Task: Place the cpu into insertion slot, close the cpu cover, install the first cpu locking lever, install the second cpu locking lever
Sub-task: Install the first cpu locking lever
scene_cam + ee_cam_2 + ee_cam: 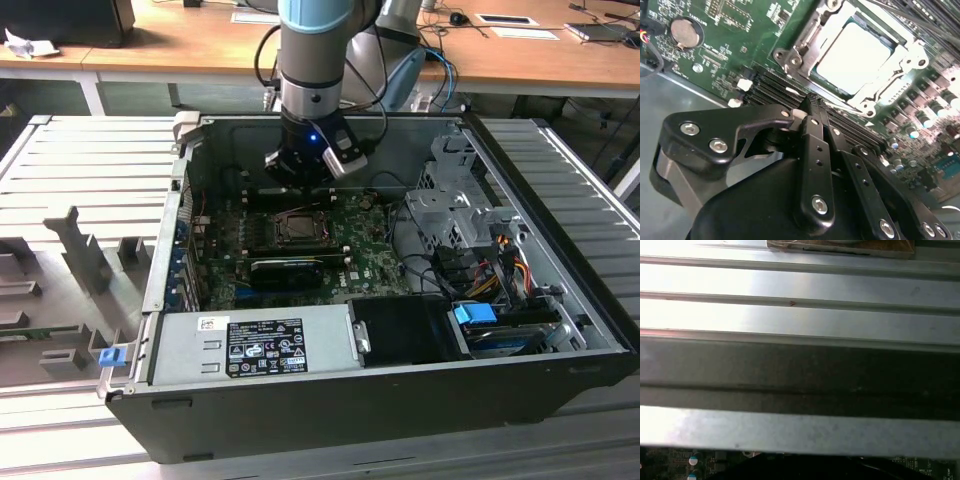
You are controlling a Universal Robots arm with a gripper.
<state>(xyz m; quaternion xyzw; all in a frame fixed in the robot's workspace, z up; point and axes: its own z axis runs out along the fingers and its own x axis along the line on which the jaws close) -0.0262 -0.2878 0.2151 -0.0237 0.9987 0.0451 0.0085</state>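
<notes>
The cpu (855, 57) lies flat in the insertion slot (300, 228) on the green board, its pale metal top showing through the window of the cpu cover (802, 50). The cover's silver frame is down around the chip. My gripper (811, 101) is shut with nothing between its fingers, and its tip hovers over the long black connectors just beside the socket. In the exterior view the gripper (299, 188) hangs inside the open case, just behind the socket. I cannot tell how the locking levers stand.
The case's walls (180, 215) ring the board. A grey power supply (260, 345) lies at the front, a drive cage (450, 200) and cables (480, 270) on the exterior view's right. A long black card (285, 268) sits before the socket. A coin battery (686, 31) is nearby.
</notes>
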